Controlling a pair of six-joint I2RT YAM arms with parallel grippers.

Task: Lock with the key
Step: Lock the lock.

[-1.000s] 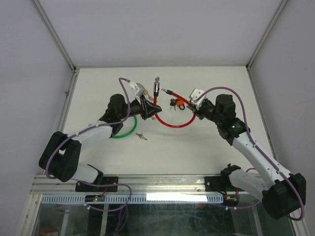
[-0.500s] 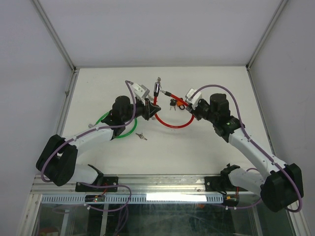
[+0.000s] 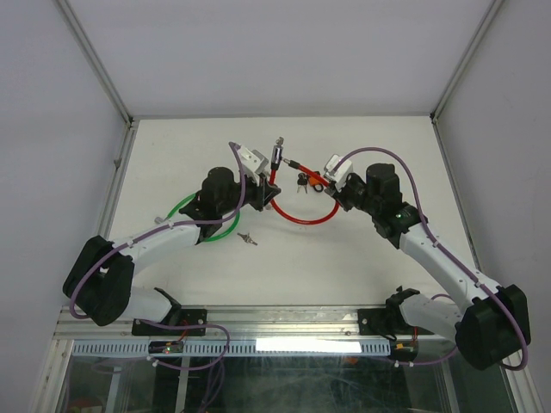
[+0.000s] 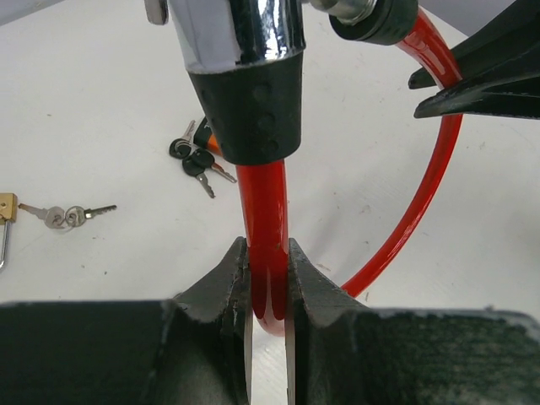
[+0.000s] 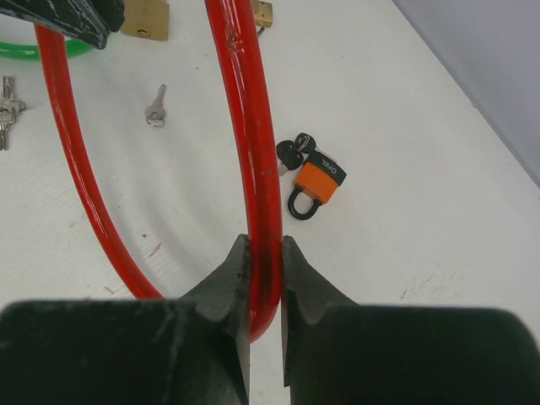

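Seen from above, the red cable lock (image 3: 303,217) makes a loop above the white table (image 3: 362,258). Each arm holds one end of it. The left gripper (image 3: 263,193) is pressed onto the cable just under the shiny lock head (image 3: 275,153). The right gripper (image 3: 341,193) pinches the other end. That end's tip (image 3: 291,160) sits just beside the lock head, and I cannot tell if they touch.

The left wrist camera shows its pinch up close. Two black fingers (image 4: 221,283) squeeze the red cable, and the lock head's black collar is right above them. Past the fingers, a bit to the left, lies a bunch of black-topped keys (image 4: 197,160).

The right wrist camera shows a small orange padlock (image 5: 315,180) right by those keys. It lies just to the right of the cable, ahead of that gripper. Further ahead on the left are a single silver key (image 5: 155,106), a brass padlock (image 5: 145,18) and a green cable (image 5: 52,49). From above, the left arm hides part of the green cable.
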